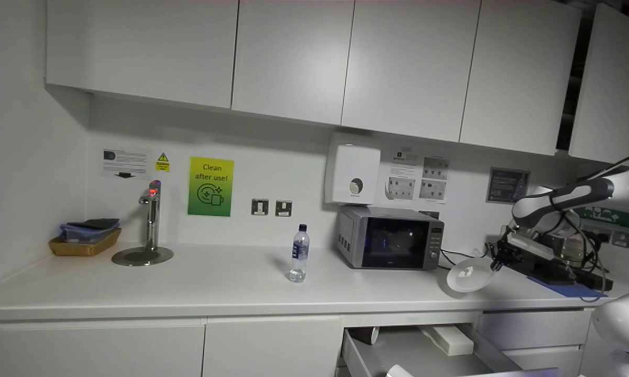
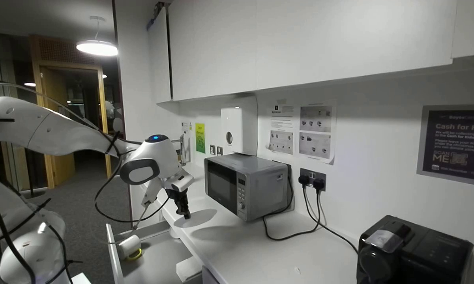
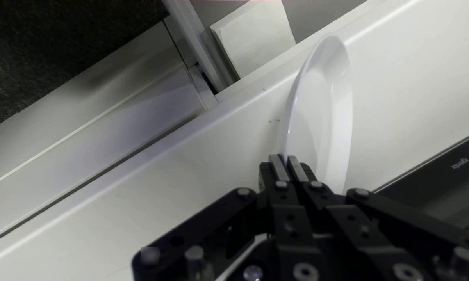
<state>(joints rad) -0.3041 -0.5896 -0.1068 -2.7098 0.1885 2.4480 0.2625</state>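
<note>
Counter (image 1: 225,280): broad passage offered between tap (image 1: 153,222) and bottle (image 1: 299,256). Wall (image 1: 280,167) partly blocked by microwave (image 1: 390,238); front approach, by pulled-out drawer (image 1: 398,352). Gap seen between microwave and dish (image 3: 321,111).

- A shared kitchen, apparently in a workplace: white cupboards (image 1: 288,57) above a white counter (image 1: 214,280).
- On the counter, a grey microwave (image 1: 393,241), a chrome tap (image 1: 153,225) and a black coffee machine (image 2: 430,252).
- On the wall (image 1: 283,157), a dispenser (image 1: 353,170), a poster (image 1: 211,186) reading "Clean after use!" and a "Cash for Kids" notice (image 2: 458,144).
</note>
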